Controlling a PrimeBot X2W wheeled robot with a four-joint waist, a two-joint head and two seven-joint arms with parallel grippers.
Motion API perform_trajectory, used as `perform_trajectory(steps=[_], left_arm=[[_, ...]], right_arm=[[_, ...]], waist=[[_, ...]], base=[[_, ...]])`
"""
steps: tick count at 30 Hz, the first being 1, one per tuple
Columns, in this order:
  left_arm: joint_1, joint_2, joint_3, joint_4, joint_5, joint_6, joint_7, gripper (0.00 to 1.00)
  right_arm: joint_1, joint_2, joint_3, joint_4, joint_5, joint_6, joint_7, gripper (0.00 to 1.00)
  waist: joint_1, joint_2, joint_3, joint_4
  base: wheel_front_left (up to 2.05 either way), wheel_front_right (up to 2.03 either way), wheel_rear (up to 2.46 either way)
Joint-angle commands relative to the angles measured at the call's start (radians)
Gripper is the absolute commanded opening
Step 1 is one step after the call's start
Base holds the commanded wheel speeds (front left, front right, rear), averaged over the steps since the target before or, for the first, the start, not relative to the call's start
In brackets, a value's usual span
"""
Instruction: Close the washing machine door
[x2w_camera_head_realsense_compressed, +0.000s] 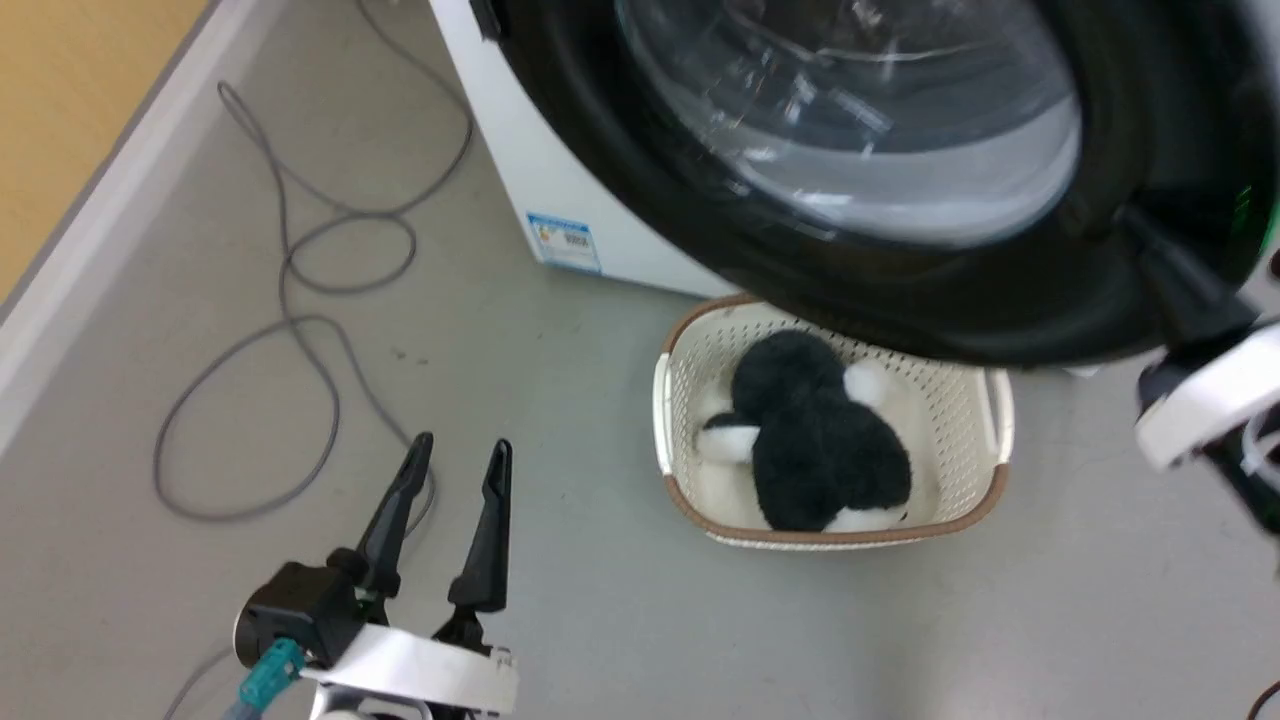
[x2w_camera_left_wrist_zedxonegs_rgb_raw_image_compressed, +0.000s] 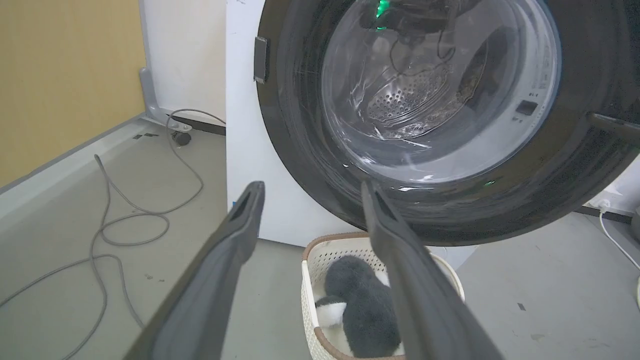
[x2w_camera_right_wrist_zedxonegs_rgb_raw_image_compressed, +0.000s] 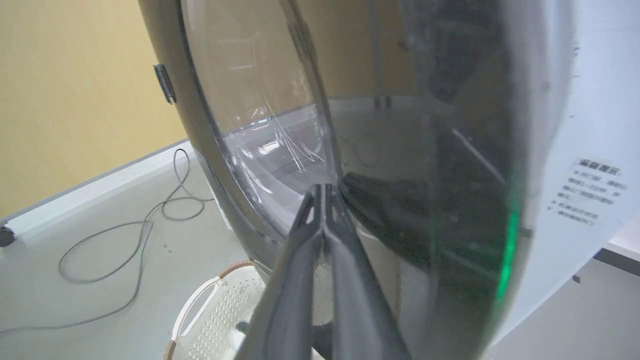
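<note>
- The washing machine door (x2w_camera_head_realsense_compressed: 880, 295) isn't shut yet. It's swung out from the washing machine (x2w_camera_head_realsense_compressed: 520, 170) and hangs right over the back of the laundry basket (x2w_camera_head_realsense_compressed: 1001, 430).
- The right gripper (x2w_camera_right_wrist_zedxonegs_rgb_raw_image_compressed: 324, 192) is off to the right of the basket. Its fingers are pinched fully together with nothing between them, and the tips look to be touching the door where the dark frame meets the glass. My guess is that closed fingers make one stiff point for pushing, so there's no need to grab anything.
- The left gripper (x2w_camera_head_realsense_compressed: 462, 450) is well to the left of the basket, high above the floor. It's spread open, holding nothing and pointed toward the door, so I reckon it's just parked out of the swing path.
- The plush toy (x2w_camera_head_realsense_compressed: 820, 440) sits inside the basket, under the door, so it shouldn't snag anything.
</note>
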Motion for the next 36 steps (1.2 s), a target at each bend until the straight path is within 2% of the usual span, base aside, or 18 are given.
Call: perform_trajectory(steps=[1,8,22,29,36], left_arm=[[-0.022,-0.001,0.003,0.001,-0.008,-0.004,-0.004,1.0],[-0.072,-0.002,0.017,-0.005,-0.02,-0.004,-0.004,1.0],[-0.094,-0.003,-0.011,0.013,-0.051,-0.004,-0.004,1.0],[-0.089,-0.003,-0.006,0.023,-0.054,-0.004,-0.004,1.0],[-0.066,-0.003,0.009,0.035,-0.045,-0.004,-0.004,1.0]], right_arm=[[-0.035,-0.013,0.0,0.015,0.012,-0.002,0.005,0.0],[-0.201,-0.048,0.009,0.138,0.053,-0.002,0.052,0.0],[-0.454,-0.05,-0.036,0.418,0.083,-0.002,0.048,0.0],[-0.473,-0.03,-0.026,0.486,0.078,-0.002,0.008,0.0],[-0.391,0.005,0.048,0.495,0.085,-0.002,-0.06,0.0]], waist=[[-0.0001,0.0,0.024,0.014],[-0.0001,0.0,0.078,0.028],[-0.0001,0.0,0.118,0.062],[-0.0001,0.0,0.09,0.052],[-0.0001,0.0,-0.002,0.008]], base=[[0.0,0.0,0.0],[0.0,0.0,0.0],[0.0,0.0,0.0],[0.0,0.0,0.0],[0.0,0.0,0.0]])
